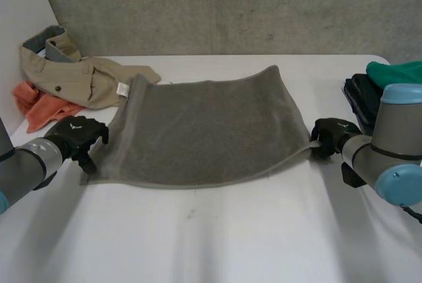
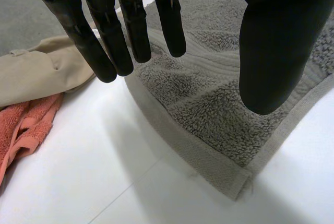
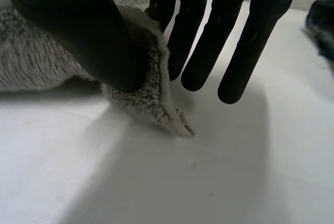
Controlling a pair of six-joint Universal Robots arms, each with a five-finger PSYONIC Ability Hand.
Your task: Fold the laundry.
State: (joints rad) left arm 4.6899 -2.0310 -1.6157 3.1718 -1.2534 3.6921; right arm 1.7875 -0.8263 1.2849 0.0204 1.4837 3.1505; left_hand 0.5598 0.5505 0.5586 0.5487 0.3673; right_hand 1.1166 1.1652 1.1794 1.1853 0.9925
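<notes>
The grey towel (image 1: 204,131) lies spread out flat on the white table (image 1: 264,230), between my two hands. My left hand (image 2: 99,41) hangs just above the towel's near left corner. Its fingers are straight and stand apart from the thumb, and they hold nothing. My right hand (image 3: 78,25) is at the near right corner. There the thumb and the first finger pinch the edge of the towel, so the corner is raised a little and its tip touches the table. The other fingers (image 3: 245,41) are straight, just beside the cloth. Behind my left hand a beige garment (image 1: 79,72) reaches to the towel's far left corner, with an orange cloth (image 1: 39,108) beside it. At the table's right side lie dark clothes (image 1: 361,98) with a green cloth (image 1: 395,72) on them.
</notes>
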